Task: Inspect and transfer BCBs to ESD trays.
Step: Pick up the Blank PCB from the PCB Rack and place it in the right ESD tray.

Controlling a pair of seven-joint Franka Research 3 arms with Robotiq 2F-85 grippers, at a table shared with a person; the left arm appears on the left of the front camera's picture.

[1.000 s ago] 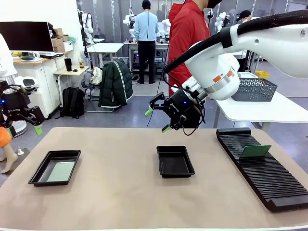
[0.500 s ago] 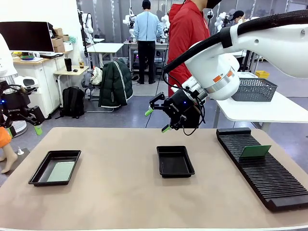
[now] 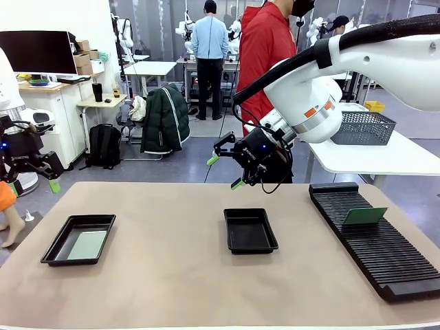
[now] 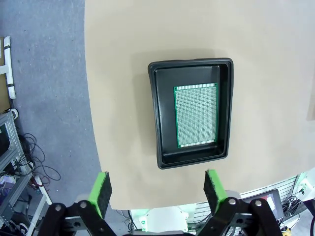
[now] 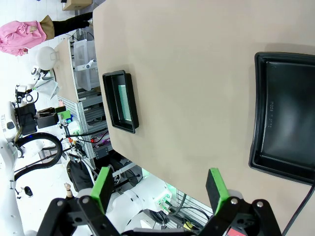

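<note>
- BCB [image 3: 365, 216] stands on edge in the rack [image 3: 385, 265], right of the right gripper [image 3: 225, 172]; its long edge runs along the slot; the right arm is nearer.
- Right gripper: wide open, empty, above the empty tray [image 3: 250, 232].
- Left gripper [image 4: 157, 184]: wide open, empty.

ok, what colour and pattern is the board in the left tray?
The board is green-edged, its pale face a fine dot grid; left wrist view shows it best.
</note>
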